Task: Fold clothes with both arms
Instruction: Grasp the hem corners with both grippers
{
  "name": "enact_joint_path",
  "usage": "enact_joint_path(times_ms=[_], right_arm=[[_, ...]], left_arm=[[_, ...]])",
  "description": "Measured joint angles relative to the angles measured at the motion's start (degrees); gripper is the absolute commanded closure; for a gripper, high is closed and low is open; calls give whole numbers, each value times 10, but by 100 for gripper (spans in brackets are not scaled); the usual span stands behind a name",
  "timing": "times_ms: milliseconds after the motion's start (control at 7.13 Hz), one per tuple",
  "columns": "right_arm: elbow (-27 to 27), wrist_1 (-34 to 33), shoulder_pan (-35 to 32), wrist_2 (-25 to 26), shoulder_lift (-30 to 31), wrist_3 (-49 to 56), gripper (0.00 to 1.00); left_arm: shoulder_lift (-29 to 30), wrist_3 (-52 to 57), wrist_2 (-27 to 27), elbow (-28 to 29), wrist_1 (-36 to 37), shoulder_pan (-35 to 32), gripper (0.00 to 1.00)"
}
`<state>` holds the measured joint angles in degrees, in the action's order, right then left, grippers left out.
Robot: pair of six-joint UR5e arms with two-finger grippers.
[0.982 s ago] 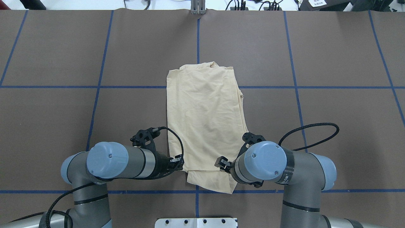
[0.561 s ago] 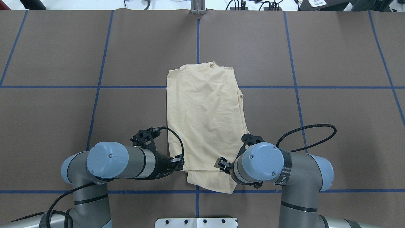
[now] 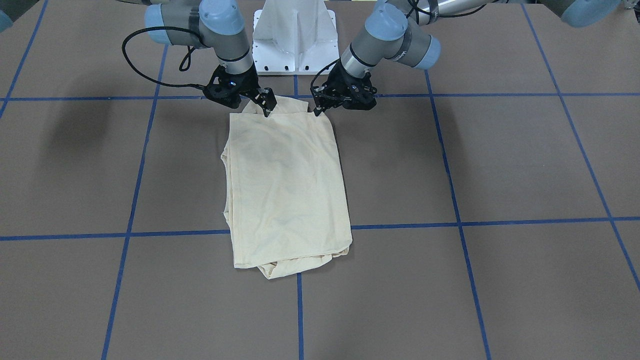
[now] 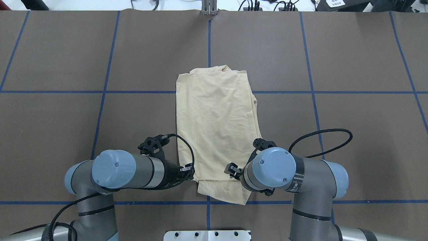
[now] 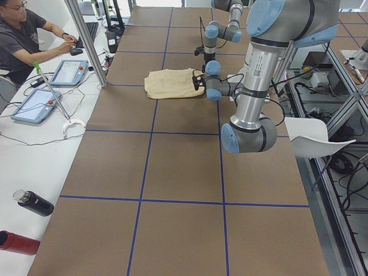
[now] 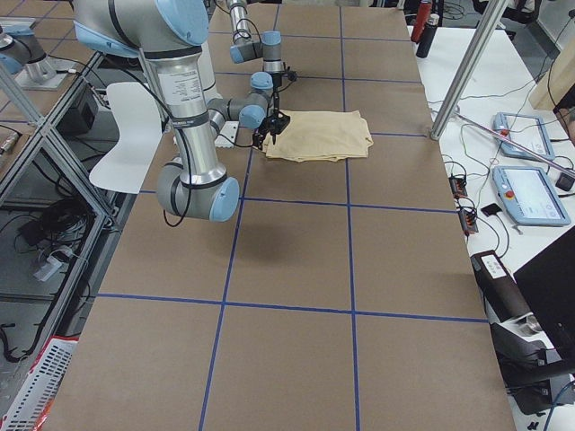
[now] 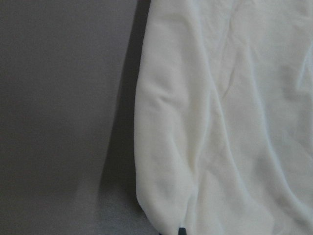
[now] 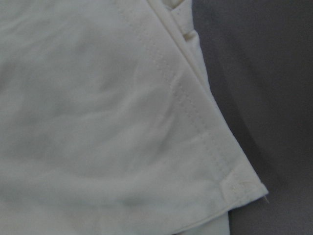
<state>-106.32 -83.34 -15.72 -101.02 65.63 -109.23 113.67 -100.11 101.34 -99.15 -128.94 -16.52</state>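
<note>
Nearest the base, both arms bend low over the near end of the shirt (image 4: 217,124). My left tool (image 4: 189,173) sits at the shirt's left edge and my right tool (image 4: 230,169) at its right near corner. Both are at the cloth, the right spread open, but no view shows the left one's fingers clearly, so I cannot tell whether it is spread or pinching. The left wrist camera shows only a rounded folded edge against the bench (image 4: 67,134). The right wrist camera shows a stitched hem corner (image 8: 239,186) with another layer peeking out beneath.

The shirt lies flat in the middle of the bench, folded into a long panel running away from the robot, its print hidden. A lower layer pokes out toward the base past the tools, and spare layers show along the right edge.

I judge the step to be taking the near end and folding it over to the far end. To do it well, each tool should catch every layer at its corner, not just the top sheet, so I would check the wrist views before lifting. Then I would raise both together, hold their spacing so the cloth stays taut, and carry it level.

At the far end sits a small lump of cloth (image 4: 220,68). I would lay the near edge just short of it, square to the panel.
</note>
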Motion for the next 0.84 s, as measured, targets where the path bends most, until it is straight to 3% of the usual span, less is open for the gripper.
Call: enact_joint_path(times_ms=[561,701,841], right_arm=[[15,-1,-13,1,-8,-50,3],[18,-3,-12,0,-9,-54,15],[22,-4,-11,0,-9,-55,20]], left_arm=[[1,0,0,3,0,1,100],[1,0,0,3,0,1,100],[1,-1,0,3,0,1,100]])
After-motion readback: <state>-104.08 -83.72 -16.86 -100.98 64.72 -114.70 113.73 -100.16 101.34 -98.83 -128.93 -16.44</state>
